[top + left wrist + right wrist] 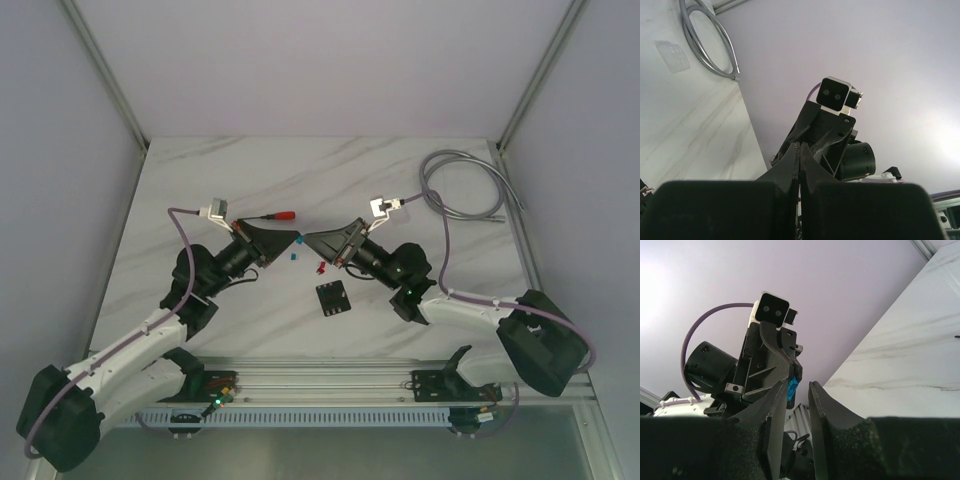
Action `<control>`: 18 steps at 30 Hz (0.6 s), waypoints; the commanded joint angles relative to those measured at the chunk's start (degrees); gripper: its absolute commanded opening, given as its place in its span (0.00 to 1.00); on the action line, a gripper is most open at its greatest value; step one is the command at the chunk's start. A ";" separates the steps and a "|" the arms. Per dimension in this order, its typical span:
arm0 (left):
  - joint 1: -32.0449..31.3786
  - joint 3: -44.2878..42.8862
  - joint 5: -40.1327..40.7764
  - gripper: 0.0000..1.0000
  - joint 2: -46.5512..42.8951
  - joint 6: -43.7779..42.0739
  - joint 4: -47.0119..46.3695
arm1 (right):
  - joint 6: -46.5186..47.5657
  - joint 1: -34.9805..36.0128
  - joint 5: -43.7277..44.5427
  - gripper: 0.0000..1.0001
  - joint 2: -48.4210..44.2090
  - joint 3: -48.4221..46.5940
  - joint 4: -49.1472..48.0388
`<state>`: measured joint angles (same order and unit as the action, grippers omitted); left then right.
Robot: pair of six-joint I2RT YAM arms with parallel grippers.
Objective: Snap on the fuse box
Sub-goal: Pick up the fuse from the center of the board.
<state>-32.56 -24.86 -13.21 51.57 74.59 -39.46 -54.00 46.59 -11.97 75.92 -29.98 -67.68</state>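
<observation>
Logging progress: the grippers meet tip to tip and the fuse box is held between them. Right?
No. The left gripper and right gripper meet tip to tip, but at a blue fuse; the fuse box lies free on the table nearer the bases, per the top external view.

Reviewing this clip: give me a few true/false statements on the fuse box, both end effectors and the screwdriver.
1. The small flat black square plastic fuse box lies on the table, held by neither end effector. True.
2. The left end effector is wide open. False: it is shut, with a tiny blue fuse at its tip.
3. The right end effector shows a gap between its jaws. True.
4. The red-handled screwdriver touches the fuse box. False: it lies apart, farther back.
</observation>
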 commanded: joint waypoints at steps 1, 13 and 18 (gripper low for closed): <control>-0.27 0.43 0.73 0.00 -0.95 1.34 -3.36 | -0.21 0.60 0.28 0.30 0.30 0.30 -3.97; -1.15 1.02 1.21 0.00 -0.68 2.49 -5.37 | -2.49 0.96 -2.36 0.20 2.57 -1.22 -8.18; -1.46 1.20 1.48 0.00 -0.34 2.40 -5.64 | -2.84 1.09 -2.92 0.08 3.02 -1.40 -9.49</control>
<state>-33.45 -24.05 -12.27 51.35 75.70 -41.60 -56.71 47.03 -13.26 78.37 -30.00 -72.90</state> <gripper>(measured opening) 0.017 0.134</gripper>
